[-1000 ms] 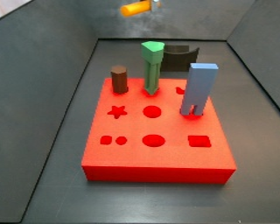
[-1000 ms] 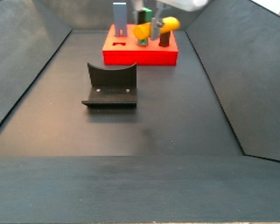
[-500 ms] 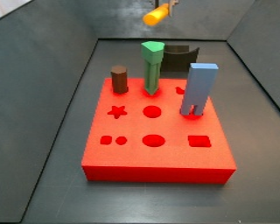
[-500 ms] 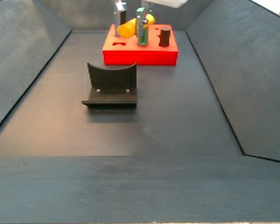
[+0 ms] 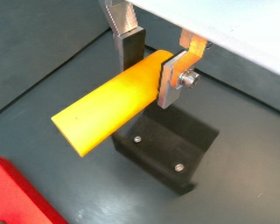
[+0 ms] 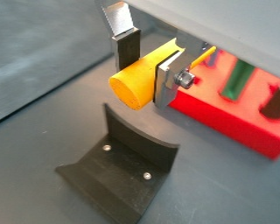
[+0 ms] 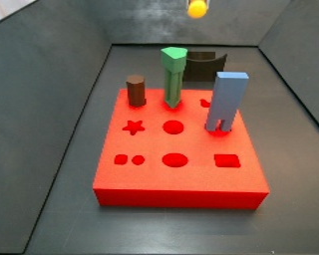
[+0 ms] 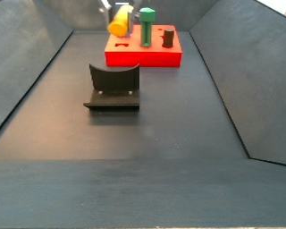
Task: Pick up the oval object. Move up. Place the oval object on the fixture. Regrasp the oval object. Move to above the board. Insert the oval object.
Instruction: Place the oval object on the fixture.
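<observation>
The oval object is a smooth yellow-orange peg. My gripper [image 5: 152,68] is shut on it near one end and holds it lying level in the air, in both wrist views. The peg [image 5: 108,109] sticks out from the fingers above the dark fixture [image 5: 166,156]. The gripper [image 6: 149,68], the peg [image 6: 140,80] and the fixture [image 6: 119,166] also show in a wrist view, with the red board [image 6: 241,114] beyond. In both side views the peg [image 7: 198,8] [image 8: 119,18] hangs high up; the gripper is mostly cut off there.
The red board [image 7: 189,174] carries a green peg [image 7: 173,75], a brown cylinder [image 7: 136,90] and a blue block [image 7: 226,100]. The fixture [image 8: 113,87] stands on the dark floor before the board [image 8: 143,55]. Sloped dark walls enclose the floor.
The held peg has swung round and moved sideways, high above the fixture. Its round end now faces a side camera. The grip is unchanged.
</observation>
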